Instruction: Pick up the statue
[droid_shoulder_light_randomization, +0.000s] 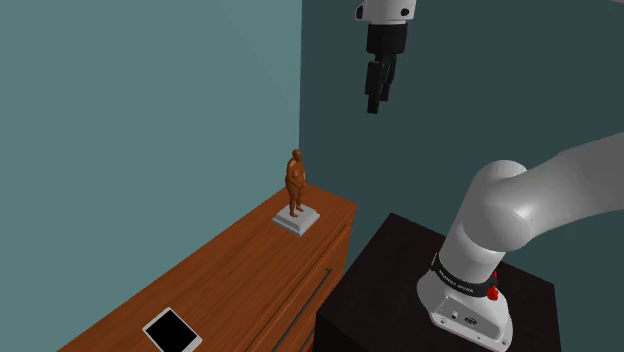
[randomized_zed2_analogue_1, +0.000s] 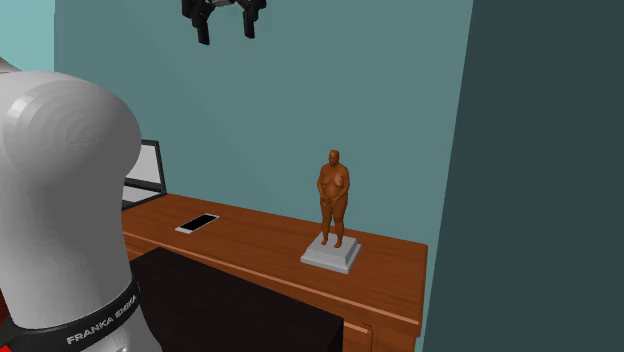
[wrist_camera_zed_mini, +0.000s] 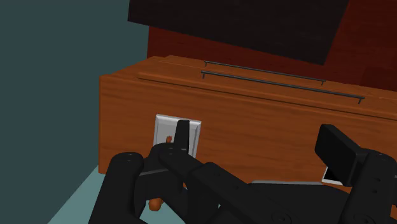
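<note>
Brown statue (droid_shoulder_light_randomization: 295, 183) stands upright, seemingly facing the stand (droid_shoulder_light_randomization: 390, 290).

Wrist cam: statue (wrist_camera_zed_mini: 163, 126) mostly hid behind fingers (wrist_camera_zed_mini: 182, 135); screen (randomized_zed2_analogue_1: 145, 168) partly behind arm (randomized_zed2_analogue_1: 60, 210).

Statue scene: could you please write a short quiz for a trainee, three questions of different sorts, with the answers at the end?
1. True or false: the gripper is shut on the statue.
2. The statue stands on: A) a chair; B) the wooden cabinet; C) a wall shelf.
3. Fill in: the statue's square base is ___ in colour.
Key: 1 false, the gripper hangs open, high above the cabinet; 2 B; 3 grey.
</note>
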